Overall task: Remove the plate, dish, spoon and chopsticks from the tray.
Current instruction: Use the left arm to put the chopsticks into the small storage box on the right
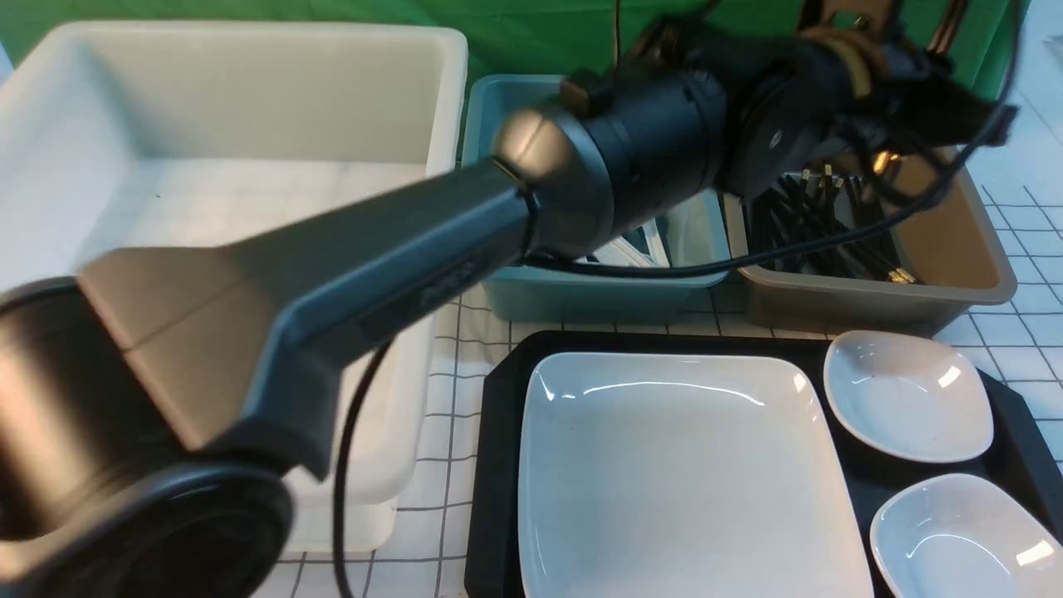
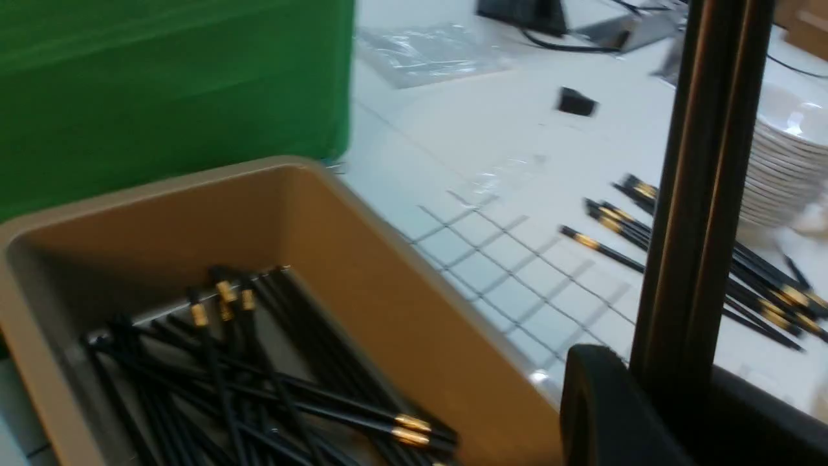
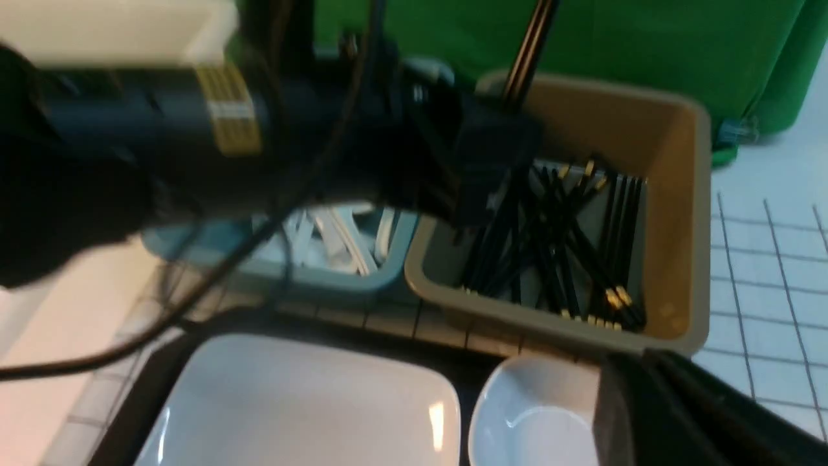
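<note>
The large white plate [image 1: 681, 473] lies on the black tray [image 1: 498, 465], with two small white dishes [image 1: 909, 394] [image 1: 963, 536] beside it on the right. My left arm reaches across to the back right. My left gripper [image 2: 673, 388] [image 3: 498, 142] is shut on a pair of black chopsticks [image 2: 705, 162] [image 3: 530, 52], held upright above the brown bin [image 1: 955, 249]. My right gripper [image 3: 631, 366] is shut and empty, held up outside the front view. White spoons lie in the teal bin.
The brown bin [image 2: 388, 291] holds several black chopsticks [image 3: 556, 259]. A teal bin [image 1: 581, 299] with white pieces stands left of it, and a deep white tub [image 1: 249, 100] at the far left. Beyond the bin lie loose chopsticks [image 2: 744, 272] and stacked white plates [image 2: 789, 168].
</note>
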Robot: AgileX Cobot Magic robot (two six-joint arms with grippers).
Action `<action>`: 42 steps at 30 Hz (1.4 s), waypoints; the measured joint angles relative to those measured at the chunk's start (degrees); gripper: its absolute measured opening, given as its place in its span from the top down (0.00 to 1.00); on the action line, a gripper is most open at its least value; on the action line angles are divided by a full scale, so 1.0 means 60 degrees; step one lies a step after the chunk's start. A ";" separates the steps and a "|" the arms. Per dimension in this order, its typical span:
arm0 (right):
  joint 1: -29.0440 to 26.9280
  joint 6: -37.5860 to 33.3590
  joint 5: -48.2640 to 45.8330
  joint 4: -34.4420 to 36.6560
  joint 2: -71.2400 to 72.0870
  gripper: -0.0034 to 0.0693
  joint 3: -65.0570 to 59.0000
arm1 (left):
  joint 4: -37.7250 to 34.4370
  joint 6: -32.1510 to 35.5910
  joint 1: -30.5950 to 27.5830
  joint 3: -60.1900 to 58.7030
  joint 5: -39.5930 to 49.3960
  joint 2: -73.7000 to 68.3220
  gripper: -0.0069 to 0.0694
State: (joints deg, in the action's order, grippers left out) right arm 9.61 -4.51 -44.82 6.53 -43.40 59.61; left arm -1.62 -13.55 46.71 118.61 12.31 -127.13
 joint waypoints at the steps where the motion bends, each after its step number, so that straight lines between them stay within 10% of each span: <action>1: 0.0000 0.0004 0.0147 0.0000 0.0027 0.95 -0.0162 | -0.0068 -0.0070 -0.0084 0.0000 -0.0220 -0.0131 0.80; 13: 0.0000 -0.0018 0.0463 0.0089 0.0027 0.94 -0.1113 | -0.0291 -0.0254 -0.0926 0.0000 -0.2751 -0.1974 0.80; 33: 0.0009 -0.0019 0.0879 0.0099 0.0027 0.94 -0.1176 | -0.0291 -0.0456 -0.0928 0.0000 -0.1630 -0.2380 0.78; 42: 0.0009 -0.0019 0.0753 0.0099 0.0027 0.94 -0.1176 | -0.0420 -0.0237 -0.0765 0.0537 0.0115 -0.2347 0.43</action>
State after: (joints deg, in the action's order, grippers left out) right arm 9.66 -4.62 -40.31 7.12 -43.23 52.56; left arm -4.14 -14.98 42.12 121.83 13.00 -141.22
